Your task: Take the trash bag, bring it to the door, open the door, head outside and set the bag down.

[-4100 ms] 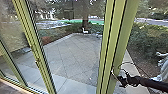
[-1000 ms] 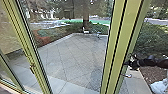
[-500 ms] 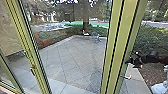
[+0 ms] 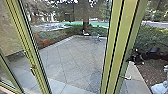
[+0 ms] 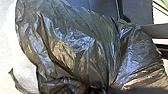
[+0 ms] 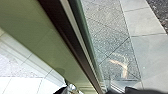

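One trash bag, one door handle near the right tool; I cannot tell either tool's grip.

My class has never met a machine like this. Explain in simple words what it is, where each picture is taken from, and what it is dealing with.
This is a wheeled robot with two arms. The head view looks forward and down from high on its body. It shows a green door frame and glass, with a paved yard beyond. The right gripper is beside the frame, higher than a light-coloured handle.

The left wrist view comes from a camera on the left arm. The dark, crumpled plastic is a trash bag; the left arm probably carries it, though the grip itself is hidden.

The right wrist view, from the right arm's camera, shows the frame close up, with paving behind glass.
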